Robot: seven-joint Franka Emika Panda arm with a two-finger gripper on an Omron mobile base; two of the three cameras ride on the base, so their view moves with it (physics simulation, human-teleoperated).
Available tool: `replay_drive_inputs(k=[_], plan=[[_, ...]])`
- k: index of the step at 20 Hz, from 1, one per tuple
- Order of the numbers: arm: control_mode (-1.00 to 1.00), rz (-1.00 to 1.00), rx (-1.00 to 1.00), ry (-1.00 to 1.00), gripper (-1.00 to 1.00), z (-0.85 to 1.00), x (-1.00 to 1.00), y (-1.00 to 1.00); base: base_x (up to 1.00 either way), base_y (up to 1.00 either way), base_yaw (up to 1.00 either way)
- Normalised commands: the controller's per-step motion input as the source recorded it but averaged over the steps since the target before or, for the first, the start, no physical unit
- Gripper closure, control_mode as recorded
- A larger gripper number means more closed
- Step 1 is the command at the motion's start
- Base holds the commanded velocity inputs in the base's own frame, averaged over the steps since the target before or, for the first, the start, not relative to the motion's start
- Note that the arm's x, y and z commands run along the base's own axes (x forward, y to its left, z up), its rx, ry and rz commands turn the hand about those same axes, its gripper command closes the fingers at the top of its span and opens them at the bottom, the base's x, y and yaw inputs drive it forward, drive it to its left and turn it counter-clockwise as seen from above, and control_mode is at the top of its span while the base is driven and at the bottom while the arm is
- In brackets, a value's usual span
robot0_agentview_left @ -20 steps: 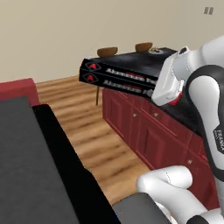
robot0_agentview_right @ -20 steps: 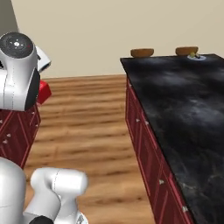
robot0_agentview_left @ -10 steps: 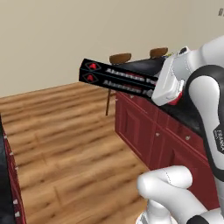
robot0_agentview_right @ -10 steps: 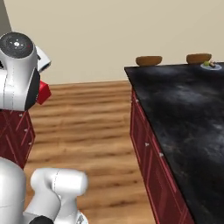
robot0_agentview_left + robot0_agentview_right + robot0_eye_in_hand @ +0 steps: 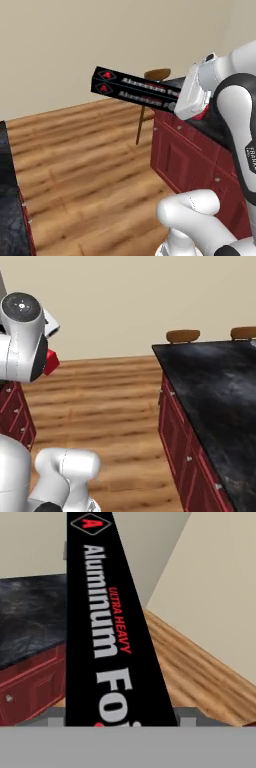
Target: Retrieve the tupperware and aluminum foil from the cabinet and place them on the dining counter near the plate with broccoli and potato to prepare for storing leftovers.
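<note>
While a brown wooden stool (image 5: 156,76) stands at upper centre behind the black marbled stone island top (image 5: 215,386), my pincer (image 5: 186,102) at right centre is clamped on the long black aluminum foil box (image 5: 135,90), held level over the plank floor (image 5: 85,160), pointing left.

Black aluminum foil (image 5: 134,90) box held roughly level above the floor.
</note>
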Motion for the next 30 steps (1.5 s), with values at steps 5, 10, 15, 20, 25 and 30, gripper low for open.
replay_drive_inputs(k=[5,10,15,20,25,30], plan=[[1.00,0.00,0.00,0.00,1.00,0.00,0.00,0.00,0.83,0.55,-0.10],[1.00,0.00,0.00,0.00,1.00,0.00,0.00,0.00,1.00,0.17,-0.14],[1.00,0.00,0.00,0.00,1.00,0.00,0.00,0.00,1.00,0.11,-0.15],[1.00,0.00,0.00,0.00,1.00,0.00,0.00,0.00,1.00,0.00,-0.13],[1.00,0.00,0.00,0.00,1.00,0.00,0.00,0.00,1.00,0.01,-0.24],[1.00,0.00,0.00,0.00,1.00,0.00,0.00,0.00,1.00,0.47,-0.31]])
